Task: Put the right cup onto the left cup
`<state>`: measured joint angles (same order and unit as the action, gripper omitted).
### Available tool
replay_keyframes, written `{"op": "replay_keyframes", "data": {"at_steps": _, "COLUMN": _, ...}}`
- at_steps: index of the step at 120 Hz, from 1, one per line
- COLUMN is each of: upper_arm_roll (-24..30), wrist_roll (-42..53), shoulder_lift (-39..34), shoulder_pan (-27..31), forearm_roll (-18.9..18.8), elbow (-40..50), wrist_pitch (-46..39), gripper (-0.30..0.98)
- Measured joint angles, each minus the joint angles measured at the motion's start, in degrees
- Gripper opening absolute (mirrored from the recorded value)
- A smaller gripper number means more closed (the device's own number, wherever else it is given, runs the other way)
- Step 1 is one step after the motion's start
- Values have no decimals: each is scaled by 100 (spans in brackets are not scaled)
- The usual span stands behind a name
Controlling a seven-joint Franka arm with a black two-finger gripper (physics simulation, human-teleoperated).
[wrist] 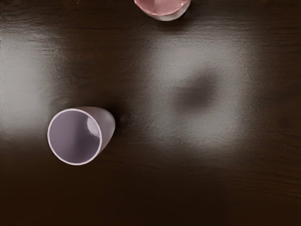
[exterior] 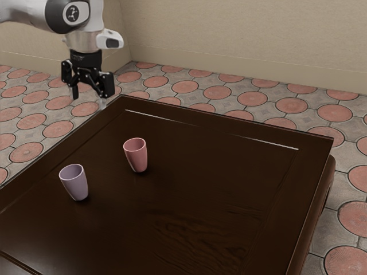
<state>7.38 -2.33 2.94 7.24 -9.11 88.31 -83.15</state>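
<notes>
My gripper (exterior: 88, 91) hangs open above the far left part of the table in the exterior view, higher than both cups and touching neither. A pink cup (exterior: 136, 156) stands upright on the table; a purple cup (exterior: 75, 183) stands upright nearer the exterior view's left. The two cups are apart. Seen from my hand, the purple cup (wrist: 80, 135) shows its open mouth and inside, while the pink cup (wrist: 162, 8) is partly cut off by the picture's edge.
The dark wooden table (exterior: 189, 200) has a raised-looking border and a thin bright line (exterior: 212, 129) along its far side. Patterned tile floor (exterior: 252, 99) surrounds it, with a beige wall (exterior: 241, 40) behind.
</notes>
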Motion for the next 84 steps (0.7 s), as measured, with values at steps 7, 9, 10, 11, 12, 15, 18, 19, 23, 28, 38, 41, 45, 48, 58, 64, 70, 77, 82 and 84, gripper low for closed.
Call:
{"op": "replay_keyframes", "data": {"at_steps": 7, "upper_arm_roll": 66, "wrist_roll": 20, "shoulder_lift": 73, "shoulder_pan": -40, "forearm_roll": -18, "elbow": -5, "wrist_pitch": -220, "gripper": 69}}
{"op": "replay_keyframes", "data": {"at_steps": 9, "upper_arm_roll": 97, "wrist_roll": 27, "shoulder_lift": 108, "shoulder_pan": -61, "forearm_roll": -23, "elbow": -8, "wrist_pitch": -280, "gripper": 69}}
{"op": "replay_keyframes", "data": {"at_steps": 10, "upper_arm_roll": 118, "wrist_roll": 30, "shoulder_lift": 128, "shoulder_pan": -70, "forearm_roll": -28, "elbow": -9, "wrist_pitch": -313, "gripper": 69}}
{"op": "replay_keyframes", "data": {"at_steps": 11, "upper_arm_roll": 137, "wrist_roll": 33, "shoulder_lift": 152, "shoulder_pan": -84, "forearm_roll": -38, "elbow": -10, "wrist_pitch": -346, "gripper": 69}}
{"op": "replay_keyframes", "data": {"at_steps": 12, "upper_arm_roll": 159, "wrist_roll": 36, "shoulder_lift": 185, "shoulder_pan": -98, "forearm_roll": -48, "elbow": -13, "wrist_pitch": -380, "gripper": 69}}
{"op": "replay_keyframes", "data": {"at_steps": 15, "upper_arm_roll": 215, "wrist_roll": 43, "shoulder_lift": 322, "shoulder_pan": -164, "forearm_roll": -79, "elbow": -82, "wrist_pitch": -473, "gripper": 69}}
{"op": "replay_keyframes", "data": {"at_steps": 18, "upper_arm_roll": 249, "wrist_roll": 49, "shoulder_lift": 498, "shoulder_pan": -251, "forearm_roll": -106, "elbow": -183, "wrist_pitch": -557, "gripper": 69}}
{"op": "replay_keyframes", "data": {"at_steps": 19, "upper_arm_roll": 257, "wrist_roll": 52, "shoulder_lift": 552, "shoulder_pan": -277, "forearm_roll": -115, "elbow": -208, "wrist_pitch": -584, "gripper": 69}}
{"op": "replay_keyframes", "data": {"at_steps": 23, "upper_arm_roll": 271, "wrist_roll": 61, "shoulder_lift": 751, "shoulder_pan": -350, "forearm_roll": -158, "elbow": -288, "wrist_pitch": -706, "gripper": 69}}
{"op": "replay_keyframes", "data": {"at_steps": 28, "upper_arm_roll": 256, "wrist_roll": 76, "shoulder_lift": 975, "shoulder_pan": -370, "forearm_roll": -216, "elbow": -339, "wrist_pitch": -868, "gripper": 68}}
{"op": "replay_keyframes", "data": {"at_steps": 38, "upper_arm_roll": 139, "wrist_roll": 109, "shoulder_lift": 1333, "shoulder_pan": -351, "forearm_roll": -296, "elbow": -370, "wrist_pitch": -1196, "gripper": 69}}
{"op": "replay_keyframes", "data": {"at_steps": 41, "upper_arm_roll": 86, "wrist_roll": 124, "shoulder_lift": 1433, "shoulder_pan": -346, "forearm_roll": -310, "elbow": -370, "wrist_pitch": -1300, "gripper": 69}}
{"op": "replay_keyframes", "data": {"at_steps": 45, "upper_arm_roll": 39, "wrist_roll": 143, "shoulder_lift": 1557, "shoulder_pan": -338, "forearm_roll": -319, "elbow": -357, "wrist_pitch": -1440, "gripper": 69}}
{"op": "replay_keyframes", "data": {"at_steps": 48, "upper_arm_roll": -14, "wrist_roll": 157, "shoulder_lift": 1643, "shoulder_pan": -340, "forearm_roll": -319, "elbow": -340, "wrist_pitch": -1545, "gripper": 69}}
{"op": "replay_keyframes", "data": {"at_steps": 58, "upper_arm_roll": -211, "wrist_roll": 227, "shoulder_lift": 1922, "shoulder_pan": -330, "forearm_roll": -281, "elbow": -312, "wrist_pitch": -1920, "gripper": 69}}
{"op": "replay_keyframes", "data": {"at_steps": 64, "upper_arm_roll": -298, "wrist_roll": 286, "shoulder_lift": 2086, "shoulder_pan": -322, "forearm_roll": -221, "elbow": -307, "wrist_pitch": -2137, "gripper": 69}}
{"op": "replay_keyframes", "data": {"at_steps": 70, "upper_arm_roll": -361, "wrist_roll": 348, "shoulder_lift": 2239, "shoulder_pan": -319, "forearm_roll": -177, "elbow": -305, "wrist_pitch": -2338, "gripper": 69}}
{"op": "replay_keyframes", "data": {"at_steps": 77, "upper_arm_roll": -389, "wrist_roll": 414, "shoulder_lift": 2415, "shoulder_pan": -318, "forearm_roll": -142, "elbow": -304, "wrist_pitch": -2567, "gripper": 69}}
{"op": "replay_keyframes", "data": {"at_steps": 82, "upper_arm_roll": -397, "wrist_roll": 457, "shoulder_lift": 2495, "shoulder_pan": -319, "forearm_roll": -125, "elbow": -304, "wrist_pitch": -2700, "gripper": 69}}
{"op": "replay_keyframes", "data": {"at_steps": 84, "upper_arm_roll": -399, "wrist_roll": 473, "shoulder_lift": 2524, "shoulder_pan": -319, "forearm_roll": -119, "elbow": -304, "wrist_pitch": -2747, "gripper": 69}}
